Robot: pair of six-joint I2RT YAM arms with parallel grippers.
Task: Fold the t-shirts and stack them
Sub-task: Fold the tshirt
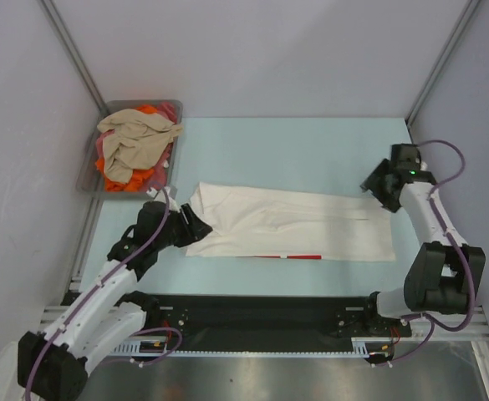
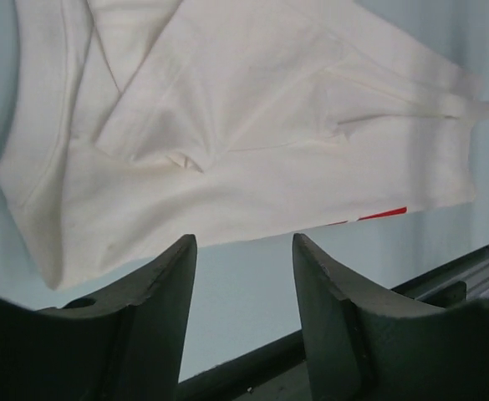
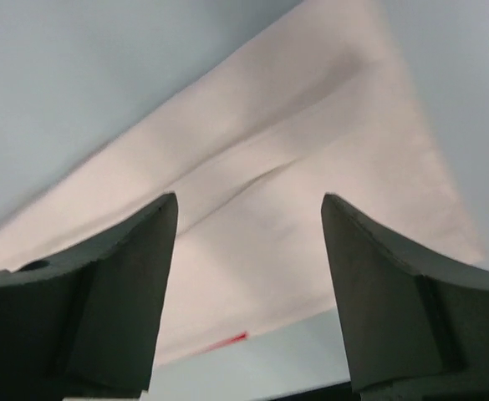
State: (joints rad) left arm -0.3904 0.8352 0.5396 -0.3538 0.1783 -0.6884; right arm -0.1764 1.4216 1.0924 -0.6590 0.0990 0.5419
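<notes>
My left end effector (image 1: 201,225) and right end effector (image 1: 376,188) hang open, the limp, light white t-shirt (image 1: 290,224) between them probably best pinched at its corners.

You have 1 white shirt (image 1: 294,221) on the tabletop (image 1: 311,150), 3 crumpled shirts (image 1: 131,138) showing in 1 tray (image 1: 88,171), and 2 claws: left claw (image 1: 196,224), right claw (image 1: 376,185).

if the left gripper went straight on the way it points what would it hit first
Probably the white t-shirt, at its near edge; the open left gripper might touch bare table just short of it, depth unclear.
</notes>
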